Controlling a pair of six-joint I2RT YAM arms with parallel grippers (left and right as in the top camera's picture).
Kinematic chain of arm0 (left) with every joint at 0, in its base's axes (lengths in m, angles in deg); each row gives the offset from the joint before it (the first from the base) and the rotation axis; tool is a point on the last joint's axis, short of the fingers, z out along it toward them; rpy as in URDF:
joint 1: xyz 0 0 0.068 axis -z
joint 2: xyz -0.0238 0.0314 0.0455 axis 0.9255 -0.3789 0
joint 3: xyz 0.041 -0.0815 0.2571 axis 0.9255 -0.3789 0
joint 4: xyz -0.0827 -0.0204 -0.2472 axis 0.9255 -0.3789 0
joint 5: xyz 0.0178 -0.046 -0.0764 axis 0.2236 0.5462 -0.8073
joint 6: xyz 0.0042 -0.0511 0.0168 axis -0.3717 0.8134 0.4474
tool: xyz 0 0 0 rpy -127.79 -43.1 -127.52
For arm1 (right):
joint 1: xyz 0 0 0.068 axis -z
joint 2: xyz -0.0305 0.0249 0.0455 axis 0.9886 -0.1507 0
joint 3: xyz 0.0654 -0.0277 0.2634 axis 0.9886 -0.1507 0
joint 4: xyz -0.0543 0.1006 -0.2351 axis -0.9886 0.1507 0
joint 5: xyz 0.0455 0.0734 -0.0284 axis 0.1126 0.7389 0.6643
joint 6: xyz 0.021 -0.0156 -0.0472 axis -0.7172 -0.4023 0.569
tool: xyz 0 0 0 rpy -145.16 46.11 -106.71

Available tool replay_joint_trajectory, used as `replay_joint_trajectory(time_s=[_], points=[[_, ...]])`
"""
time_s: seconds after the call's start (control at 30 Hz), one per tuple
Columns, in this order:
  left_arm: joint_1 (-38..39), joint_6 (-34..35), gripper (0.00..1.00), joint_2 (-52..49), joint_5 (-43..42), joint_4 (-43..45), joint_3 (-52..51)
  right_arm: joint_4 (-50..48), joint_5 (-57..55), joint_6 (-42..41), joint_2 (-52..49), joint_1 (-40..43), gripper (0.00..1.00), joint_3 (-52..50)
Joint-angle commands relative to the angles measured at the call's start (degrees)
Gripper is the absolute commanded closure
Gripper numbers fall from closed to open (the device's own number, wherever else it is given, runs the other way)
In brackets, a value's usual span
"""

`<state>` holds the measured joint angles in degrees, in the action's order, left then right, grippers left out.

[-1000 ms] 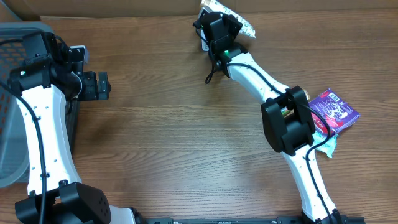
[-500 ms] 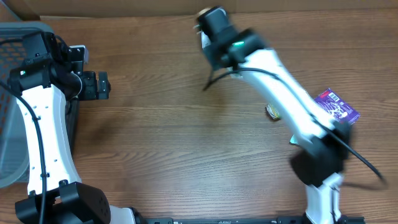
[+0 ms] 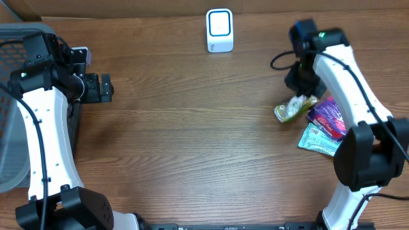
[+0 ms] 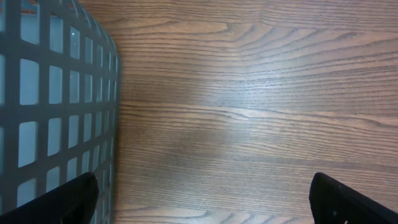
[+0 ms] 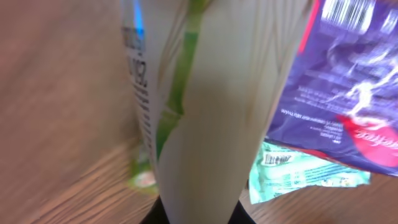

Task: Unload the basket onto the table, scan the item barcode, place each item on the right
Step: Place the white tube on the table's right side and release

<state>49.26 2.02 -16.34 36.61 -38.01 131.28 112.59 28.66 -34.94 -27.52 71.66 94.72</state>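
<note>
From my end, the right tool [image 3: 298, 92] is pinched tight on a white-and-green pouch [image 3: 293, 108], which sits right of centre in the overhead view, its far end down near the counter [image 3: 192, 140]. I cannot tell whether it touches the wood. The wrist view fills with that pouch [image 5: 205, 106], blurred, with small print running down one edge but no barcode I can pick out on the face shown. The scanner [image 3: 219, 30] stands at the upper middle of the overhead frame, well apart from the pouch, and nothing is held in front of its window. So I judge that no scan is happening now, and whether one has already registered the pictures cannot tell me. Just beside the pouch, toward the lower right, lie a purple packet [image 3: 327, 118] and a green packet [image 3: 317, 139] (the purple one shows a clear barcode in the wrist view, at the upper right). If those need reading too, I would say most of the job is ahead. The left tool [image 3: 106, 88] hangs spread wide and empty at the upper left, beside the grey basket [image 3: 11, 147], taking no part.
</note>
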Motion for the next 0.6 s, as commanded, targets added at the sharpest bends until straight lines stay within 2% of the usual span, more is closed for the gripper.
replay_joint_trajectory(time_s=[0.0, 0.1, 0.13, 0.23, 0.3, 0.37, 0.5, 0.57], points=[[-0.2, -1.5, 0.0, 0.6, -0.2, 0.0, -0.3, -1.0, -1.2, -3.0, 1.8, 1.2, 0.96, -2.0], [-0.2, -1.5, 0.0, 0.6, -0.2, 0.0, -0.3, -0.5, -2.4, -2.9, 2.5, 1.3, 0.94, -1.9], [-0.2, -1.5, 0.01, 0.6, -0.2, 0.0, -0.3, -0.1, -2.6, -2.9, 2.9, 1.3, 0.84, -1.9], [-0.2, -1.5, 0.0, 0.6, -0.2, 0.0, -0.3, 1.1, -2.8, -2.5, 4.8, 1.3, 0.31, -1.9], [-0.2, -1.5, 0.0, 0.6, -0.2, 0.0, -0.3, 2.0, -2.7, -2.0, 6.7, 1.3, 0.16, -1.9], [-0.2, -1.5, 0.01, 0.6, -0.2, 0.0, -0.3, 2.8, -2.6, -1.2, 9.2, 1.3, 0.07, -1.9], [-0.2, -1.5, 0.01, 0.6, -0.2, 0.0, -0.3, 5.0, -2.0, 0.1, 18.1, 0.1, 0.06, -1.9], [-0.2, -1.5, 0.0, 0.6, -0.2, 0.0, -0.3, 6.8, -1.7, 0.7, 22.9, -0.4, 0.0, -1.9]])
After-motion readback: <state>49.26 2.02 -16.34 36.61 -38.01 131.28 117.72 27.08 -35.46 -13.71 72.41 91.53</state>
